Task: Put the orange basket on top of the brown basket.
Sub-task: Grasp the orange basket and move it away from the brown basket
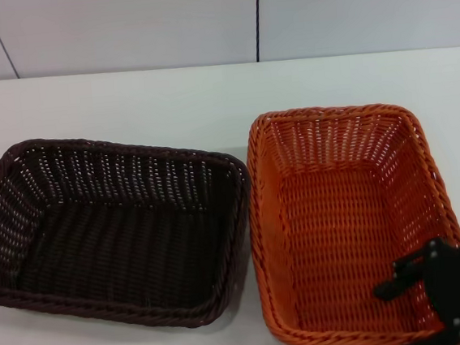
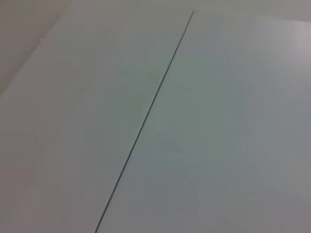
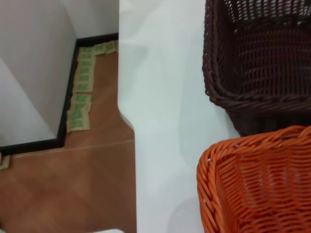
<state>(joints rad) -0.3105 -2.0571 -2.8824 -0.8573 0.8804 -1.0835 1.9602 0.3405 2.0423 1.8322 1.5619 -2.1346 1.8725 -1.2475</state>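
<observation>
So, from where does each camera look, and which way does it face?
Head: above, looking down at the brown basket, orange basket and table; right gripper shows at the orange basket's near right corner.
Left wrist: faces only a pale surface with a thin seam; no robot part.
Right wrist: at the table edge, sees both baskets and floor; shared with head.

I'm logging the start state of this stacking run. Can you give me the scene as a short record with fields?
orange basket: on the white table, robot's right side, upright, empty
brown basket: on the table, robot's left side, upright, empty
relation: side by side, rims close or touching; not stacked
right pincer: over the orange basket's near right corner; not gripping it
left pincer: not in view
task status: not yet done
</observation>
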